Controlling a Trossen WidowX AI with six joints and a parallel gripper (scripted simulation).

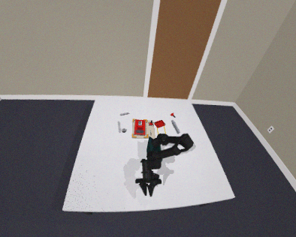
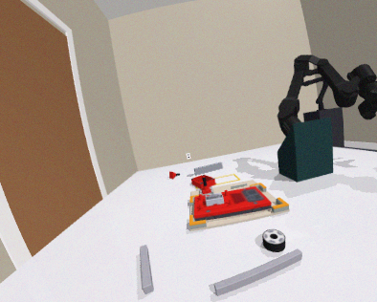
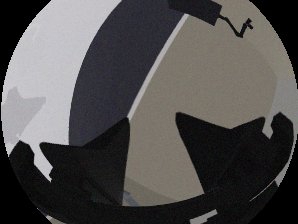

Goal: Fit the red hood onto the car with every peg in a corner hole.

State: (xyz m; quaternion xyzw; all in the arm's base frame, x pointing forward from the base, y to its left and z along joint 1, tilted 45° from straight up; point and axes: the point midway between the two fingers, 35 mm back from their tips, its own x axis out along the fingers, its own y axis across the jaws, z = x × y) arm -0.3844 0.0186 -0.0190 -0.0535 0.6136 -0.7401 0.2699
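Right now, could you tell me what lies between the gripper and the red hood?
In the top view, the arm's own dark green base stands between the gripper and the hood; otherwise only bare white table.

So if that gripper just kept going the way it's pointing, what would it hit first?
Nothing on the table, it seems. The open gripper points away from the car, past the table edge toward floor and wall; depth unclear.

Matt white table (image 2: pixel 131 225), matt red hood (image 2: pixel 203 182) (plastic-looking), matt black tool (image 1: pixel 147 186).
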